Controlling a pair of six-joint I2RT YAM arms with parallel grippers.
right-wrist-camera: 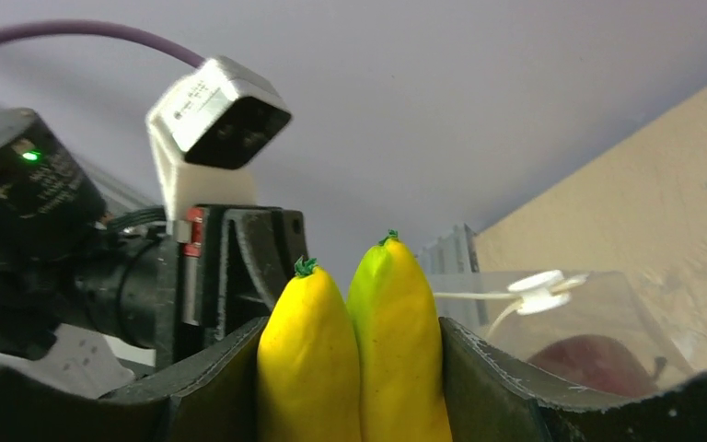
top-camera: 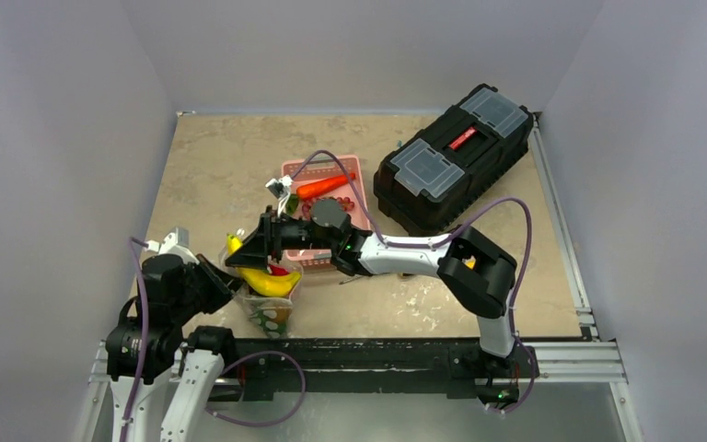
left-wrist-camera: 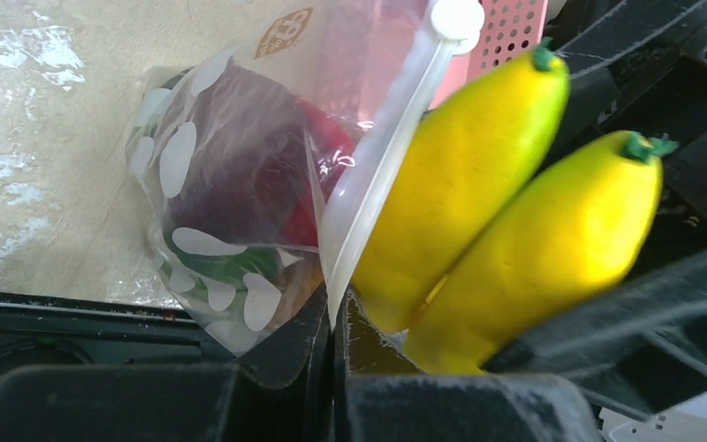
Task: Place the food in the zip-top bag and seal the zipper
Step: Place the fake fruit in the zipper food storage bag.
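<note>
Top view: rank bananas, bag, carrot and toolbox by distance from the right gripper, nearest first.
1. bananas, clamped in the right gripper itself.
2. bag, right beneath it, toward the near edge.
3. carrot, in the pink basket farther back.
4. toolbox, far back on the right.

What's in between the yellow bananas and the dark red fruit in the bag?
The bag has its white zipper strip standing between the bananas and the red fruit; the left wrist view shows it.
</note>
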